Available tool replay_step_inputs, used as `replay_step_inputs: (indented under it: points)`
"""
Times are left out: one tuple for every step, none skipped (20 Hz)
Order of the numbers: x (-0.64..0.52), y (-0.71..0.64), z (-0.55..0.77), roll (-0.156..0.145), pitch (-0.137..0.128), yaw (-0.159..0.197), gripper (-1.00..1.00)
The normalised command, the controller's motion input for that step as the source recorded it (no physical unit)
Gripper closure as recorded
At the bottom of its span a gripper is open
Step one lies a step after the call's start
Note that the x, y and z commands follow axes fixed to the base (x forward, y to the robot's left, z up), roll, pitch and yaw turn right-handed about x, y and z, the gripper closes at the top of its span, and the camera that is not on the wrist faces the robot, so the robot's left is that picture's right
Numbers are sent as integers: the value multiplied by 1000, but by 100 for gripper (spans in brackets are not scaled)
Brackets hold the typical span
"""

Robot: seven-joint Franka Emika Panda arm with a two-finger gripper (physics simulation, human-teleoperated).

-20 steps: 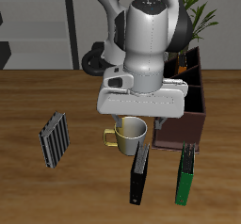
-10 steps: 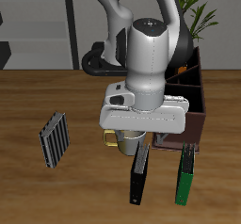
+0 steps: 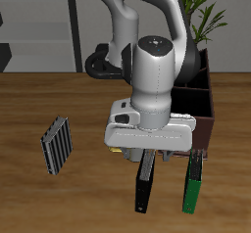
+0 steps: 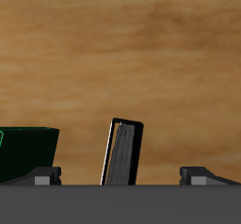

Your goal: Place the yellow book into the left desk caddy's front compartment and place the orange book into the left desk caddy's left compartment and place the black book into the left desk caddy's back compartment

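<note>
The open fingers (image 4: 120,176) hang above the slim black book (image 3: 145,179) on the desk; next, drop and squeeze it.

End effector (image 3: 149,151) has lowered toward black book (image 3: 145,181); mug now hidden.

Wooden table (image 3: 39,95), brown grain surface. Standing upright on it: striped book (image 3: 56,144) toward one side; black book (image 3: 145,182) near the front edge; green book (image 3: 194,186) just beside it, apart. Dark-brown caddy (image 3: 203,108) stands farther back. A mug (image 3: 122,148) is largely hidden behind the arm
</note>
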Motion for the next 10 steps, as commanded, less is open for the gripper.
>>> replay_step_inputs:
  points:
    - [86, 113, -199, 43, -15, 96, -100]
    - [68, -74, -203, -34, 40, -39, -100]
    - [9, 67, -160, 16, 13, 6, -100]
    - [9, -103, -216, -29, 1, -80, -100]
    - [28, -84, -239, -1, 4, 23, -100]
    - [-13, -51, -205, -24, 36, -47, -100]
    - [3, 75, -144, 23, 12, 33, -100]
    - [102, -123, -183, -23, -4, 10, -100]
    - [-38, -9, -201, -13, 48, -88, -100]
    - [48, -3, -198, 19, 6, 56, -100]
